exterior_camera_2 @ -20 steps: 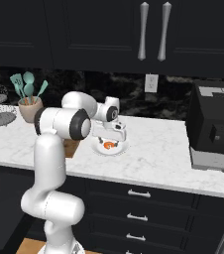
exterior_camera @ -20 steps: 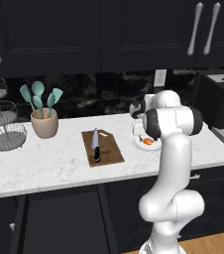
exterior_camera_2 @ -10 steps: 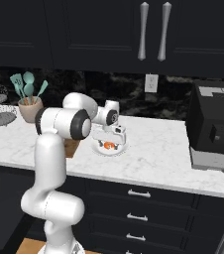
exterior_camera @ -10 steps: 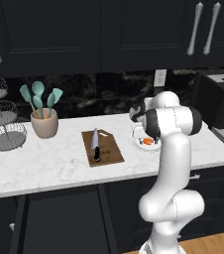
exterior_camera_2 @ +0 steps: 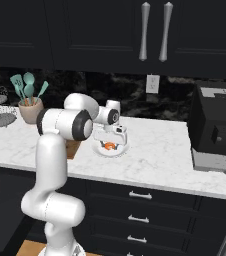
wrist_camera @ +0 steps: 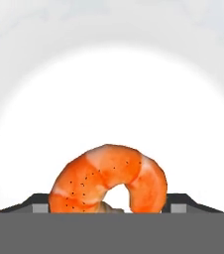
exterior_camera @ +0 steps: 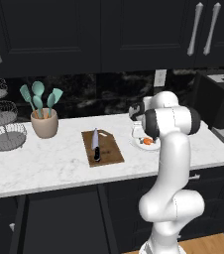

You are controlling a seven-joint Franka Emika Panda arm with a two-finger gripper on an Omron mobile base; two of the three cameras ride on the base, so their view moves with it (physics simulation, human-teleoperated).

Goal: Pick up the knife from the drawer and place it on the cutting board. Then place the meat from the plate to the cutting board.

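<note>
The marble surface (exterior_camera: 49,166) carried everything, and the largest task piece on it was the cutting board (exterior_camera: 109,151), with the knife (exterior_camera: 95,145) already lying along it, blade toward the wall. Just to the board's right sat the plate (exterior_camera_2: 122,148), and on it the meat (wrist_camera: 109,179), a small curled orange-red piece with a paler patch.

The hand (wrist_camera: 109,203) was low over the plate, a finger on either side of the meat; its jaws stood partly apart, and whether they already pressed the meat could not be told.

The meat looked light, soft and probably slick, so a hard squeeze might squash it or squirt it out sideways. In my judgement the best hold was across the thick middle of the arch, not the thin tapering ends, with only modest pressure.

Around it, a coffee machine (exterior_camera_2: 220,130) stood well off to the right, a crock of teal utensils (exterior_camera: 43,116) and a wire tiered stand (exterior_camera: 2,124) well to the left of the board. None lay between plate and board. The knife was the one thing in the way: it took up the left part of the board, so the meat would want the bare right part.
</note>
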